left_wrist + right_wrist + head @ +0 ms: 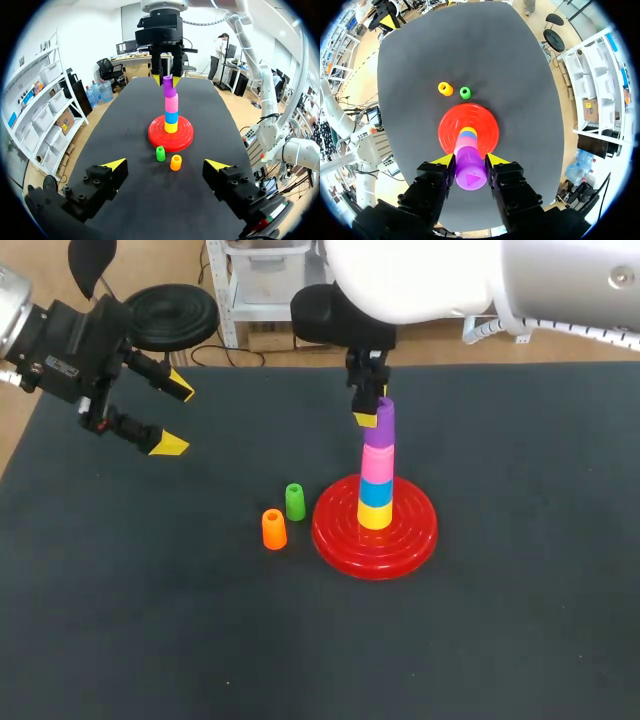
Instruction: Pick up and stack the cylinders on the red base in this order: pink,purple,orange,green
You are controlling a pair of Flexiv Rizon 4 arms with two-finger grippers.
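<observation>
atop the pink cylinder (377, 464) — purple cylinder (379, 427), clamped by right pincer (470, 161).

I can read no words or numbers anywhere. The only sign I see is a small triangle on top of the purple cylinder (471, 174).

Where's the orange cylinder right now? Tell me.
In the head view the orange cylinder stands on the table left of the red base, just beside the green cylinder.
</observation>
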